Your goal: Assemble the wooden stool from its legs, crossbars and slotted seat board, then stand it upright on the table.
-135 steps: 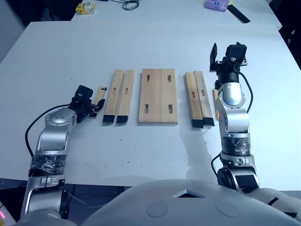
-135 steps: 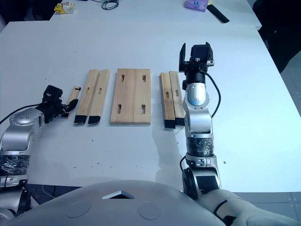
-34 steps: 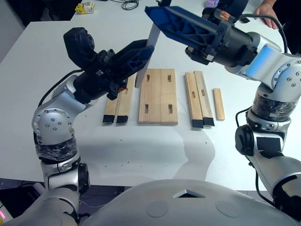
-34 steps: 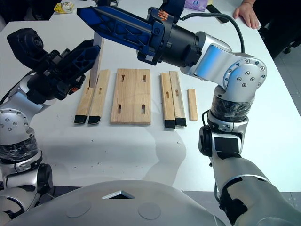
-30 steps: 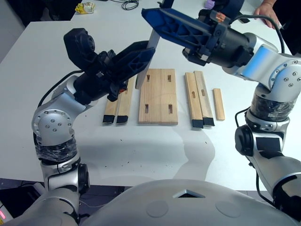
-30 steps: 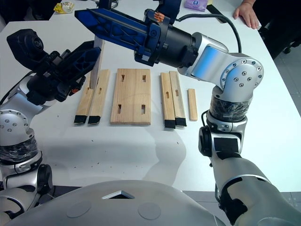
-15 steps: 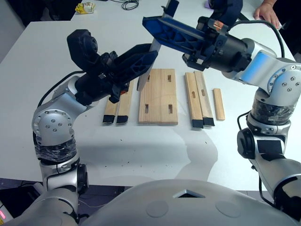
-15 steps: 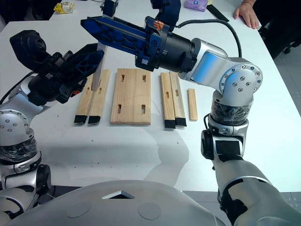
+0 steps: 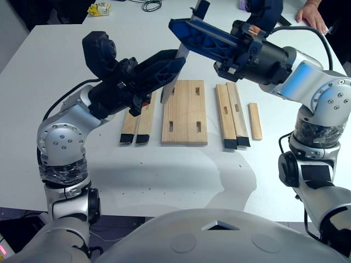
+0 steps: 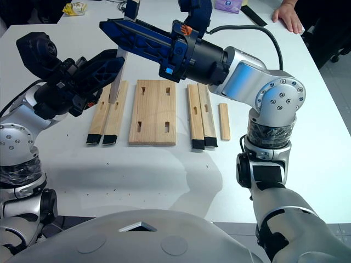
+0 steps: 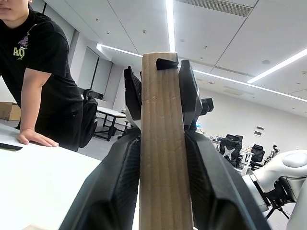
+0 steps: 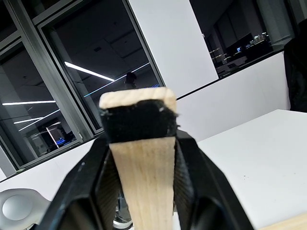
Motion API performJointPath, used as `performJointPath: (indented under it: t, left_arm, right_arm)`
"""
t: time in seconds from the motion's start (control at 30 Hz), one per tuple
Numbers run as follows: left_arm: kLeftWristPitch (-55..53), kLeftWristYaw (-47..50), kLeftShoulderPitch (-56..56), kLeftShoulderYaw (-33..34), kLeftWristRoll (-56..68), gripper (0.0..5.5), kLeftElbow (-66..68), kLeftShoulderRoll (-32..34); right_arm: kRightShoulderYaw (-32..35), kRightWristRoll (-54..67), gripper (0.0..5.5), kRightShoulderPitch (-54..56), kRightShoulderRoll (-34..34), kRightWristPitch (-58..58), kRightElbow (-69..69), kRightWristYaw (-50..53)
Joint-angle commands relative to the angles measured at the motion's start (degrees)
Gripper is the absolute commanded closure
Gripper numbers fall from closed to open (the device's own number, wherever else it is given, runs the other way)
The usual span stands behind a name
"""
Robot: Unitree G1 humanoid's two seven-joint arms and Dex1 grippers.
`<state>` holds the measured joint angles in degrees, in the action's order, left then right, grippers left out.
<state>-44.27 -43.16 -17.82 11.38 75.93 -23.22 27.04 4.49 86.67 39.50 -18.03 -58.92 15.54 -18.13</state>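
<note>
White table (image 9: pixel 181 170) under me, an open office around it, strip lights (image 11: pixel 168 19) overhead and dark windows (image 12: pixel 72 86) to one side. My left pincer (image 9: pixel 176 60) was clamped narrow on the short crossbar (image 9: pixel 166 92), up in the air. My right pincer (image 9: pixel 185 17) was closed on the same crossbar's upper, black-tipped end. The bar stood steeply, long axis near upright. Its top leaned away from me and its bottom pointed down at the table. Below both pincers lay the slotted seat board (image 9: pixel 184 112), flat. One pair of legs (image 9: pixel 137 118) lay under my left pincer, the other pair (image 9: pixel 230 115) under my right arm, and beyond them the second crossbar (image 9: pixel 255 121).
</note>
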Motion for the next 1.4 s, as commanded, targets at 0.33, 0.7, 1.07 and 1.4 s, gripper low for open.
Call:
performJointPath:
  t: [0.33, 0.7, 1.07, 1.4]
  left_arm:
    - [0.76, -1.04, 0.21, 0.81, -3.77, 2.64, 1.07, 2.94]
    - [1.77, -2.7, 5.32, 3.07, -6.69, 2.64, -4.3, 6.99]
    - [10.06, 0.6, 4.88, 4.65, -13.55, 2.64, 0.79, 2.67]
    - [10.71, 0.23, 6.4, 5.02, -14.91, 2.64, 2.12, 2.32]
  right_arm:
    - [0.47, -1.07, 4.18, 0.03, -1.45, 1.01, -0.6, -3.05]
    - [-4.95, -29.81, 4.18, -2.32, -10.82, 14.55, -7.28, -25.54]
    - [-14.14, -61.52, 4.18, -9.52, -16.66, 52.02, -32.43, -52.88]
    - [-11.75, -67.92, 4.18, -3.62, -15.99, 65.89, -48.75, -60.86]
